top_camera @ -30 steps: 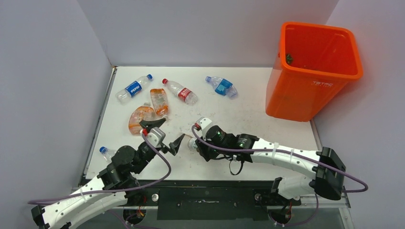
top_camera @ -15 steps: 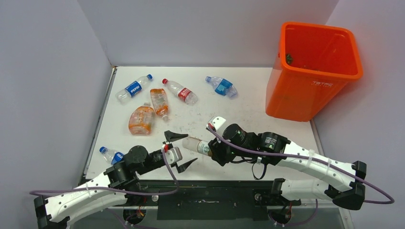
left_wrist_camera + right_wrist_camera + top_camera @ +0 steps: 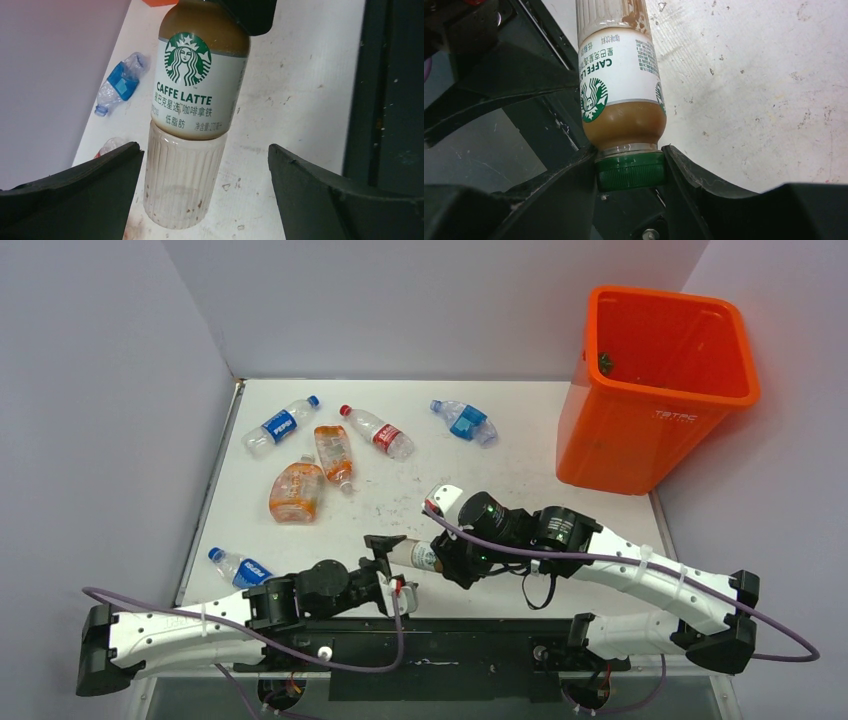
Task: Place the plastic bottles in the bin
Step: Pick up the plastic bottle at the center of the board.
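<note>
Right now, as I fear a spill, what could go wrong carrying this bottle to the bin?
The right gripper pinches the latte bottle only at its green cap, so the nearly empty body could swing or slip out. The open left gripper flanks the bottle's base; pulling away sideways might knock a finger. The orange bin stands tall, so a low carry might hit its rim.

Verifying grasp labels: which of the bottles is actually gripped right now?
The caffe latte bottle with the green cap, clamped at that cap by the right gripper. It alone has a white Starbucks label; the others lie loose.
</note>
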Tool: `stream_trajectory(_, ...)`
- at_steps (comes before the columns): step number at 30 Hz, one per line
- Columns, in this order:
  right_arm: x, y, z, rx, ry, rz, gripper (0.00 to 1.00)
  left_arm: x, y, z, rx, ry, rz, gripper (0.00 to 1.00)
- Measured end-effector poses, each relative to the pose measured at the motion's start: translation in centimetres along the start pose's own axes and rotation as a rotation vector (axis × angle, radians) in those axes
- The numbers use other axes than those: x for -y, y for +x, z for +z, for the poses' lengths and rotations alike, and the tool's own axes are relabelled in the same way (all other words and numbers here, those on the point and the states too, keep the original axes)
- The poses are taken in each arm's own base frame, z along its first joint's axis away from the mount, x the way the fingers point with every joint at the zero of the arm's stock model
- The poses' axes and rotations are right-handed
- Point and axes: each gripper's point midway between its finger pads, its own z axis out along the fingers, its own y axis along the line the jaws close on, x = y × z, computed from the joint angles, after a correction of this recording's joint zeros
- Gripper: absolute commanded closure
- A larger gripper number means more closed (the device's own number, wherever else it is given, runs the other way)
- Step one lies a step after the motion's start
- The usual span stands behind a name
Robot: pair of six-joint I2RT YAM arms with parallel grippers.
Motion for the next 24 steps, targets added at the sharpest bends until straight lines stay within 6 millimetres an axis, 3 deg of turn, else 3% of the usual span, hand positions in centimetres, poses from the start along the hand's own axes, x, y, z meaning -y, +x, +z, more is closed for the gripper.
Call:
stream_trajectory(5,-0.6,0.1,-0.1,-0.006,-0.024,-0.016,0.95,-0.8,1.3,0.6,-0.081,-0.053,0.083,0.00)
stream_trajectory(11,-1.4,-0.5,-0.4,0.005,-0.058,-0.027,0.95,-2.7,0.7,0.4,-0.071,-0.142,0.111,0.30)
stream_trajectory(16,-1.9,-1.4,-0.5,0.022,-0.067,-0.033,0.94,-3.1,0.6,0.2,-0.071,-0.158,0.120,0.54)
stream_trajectory(17,-1.9,-1.6,-0.5,0.025,-0.067,-0.034,0.81,-3.0,0.7,0.2,-0.070,-0.156,0.119,0.58)
stream_trajectory(19,-2.0,-1.9,-0.6,0.031,-0.068,-0.037,0.42,-2.6,0.7,0.3,-0.063,-0.139,0.124,0.63)
stream_trajectory(20,-2.0,-2.1,-0.6,0.034,-0.068,-0.038,0.27,-2.4,0.7,0.3,-0.061,-0.133,0.124,0.63)
stream_trajectory(22,-2.1,-2.5,-0.8,0.041,-0.066,-0.028,0.14,-2.4,0.5,0.3,-0.053,-0.133,0.108,0.64)
stream_trajectory(24,-2.0,-3.3,-1.1,0.069,-0.055,-0.023,0.08,-2.4,0.3,0.2,-0.040,-0.138,0.082,0.64)
